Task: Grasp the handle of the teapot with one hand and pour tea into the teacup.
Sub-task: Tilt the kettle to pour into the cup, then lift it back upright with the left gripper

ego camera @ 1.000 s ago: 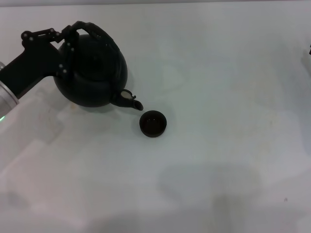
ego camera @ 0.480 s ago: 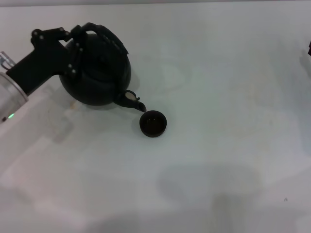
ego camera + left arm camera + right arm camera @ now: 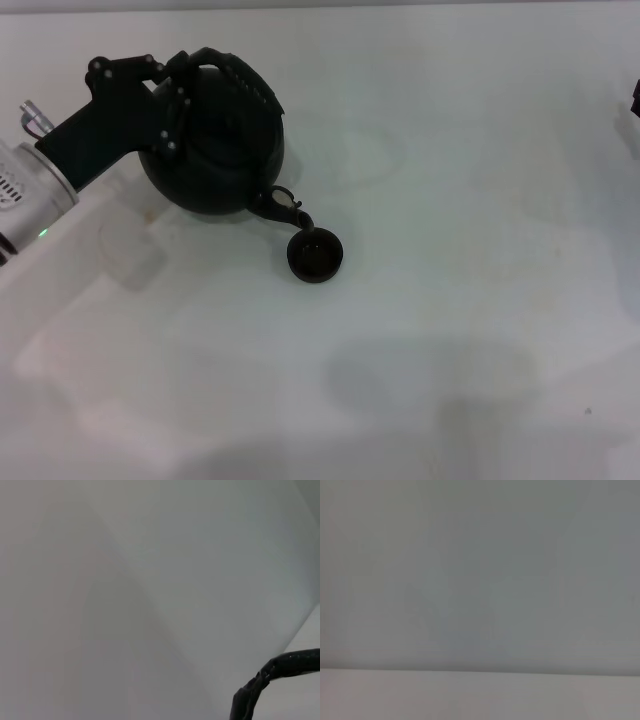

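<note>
A plain white table (image 3: 450, 300) fills the head view, evenly lit, with soft grey shadows.

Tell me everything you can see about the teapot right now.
The teapot is large, round and matte black, far bigger than the teacup. It hangs tipped from the left gripper, which is closed on its arched handle. Its short curved spout points down, the tip right at the cup's rim. Its lid cannot be made out.
</note>
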Available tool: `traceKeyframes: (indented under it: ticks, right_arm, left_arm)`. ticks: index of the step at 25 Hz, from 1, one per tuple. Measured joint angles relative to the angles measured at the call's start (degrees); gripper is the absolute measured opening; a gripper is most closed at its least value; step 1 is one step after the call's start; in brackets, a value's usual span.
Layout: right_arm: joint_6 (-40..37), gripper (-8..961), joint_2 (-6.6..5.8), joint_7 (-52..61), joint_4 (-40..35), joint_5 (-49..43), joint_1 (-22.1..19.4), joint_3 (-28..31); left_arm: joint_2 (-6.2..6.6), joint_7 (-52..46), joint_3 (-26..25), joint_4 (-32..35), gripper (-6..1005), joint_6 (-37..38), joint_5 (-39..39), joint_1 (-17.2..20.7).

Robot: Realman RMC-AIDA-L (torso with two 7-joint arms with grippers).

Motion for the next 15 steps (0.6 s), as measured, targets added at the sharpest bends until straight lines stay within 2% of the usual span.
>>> traceKeyframes:
  ticks: [15]
  right_arm:
    - [-0.02, 845, -0.01, 0.74, -0.04, 0.09, 0.18, 0.00]
  left_arm:
    - [-0.16, 4.13, 2.22, -0.15, 103, 0.58, 0.06, -1.26]
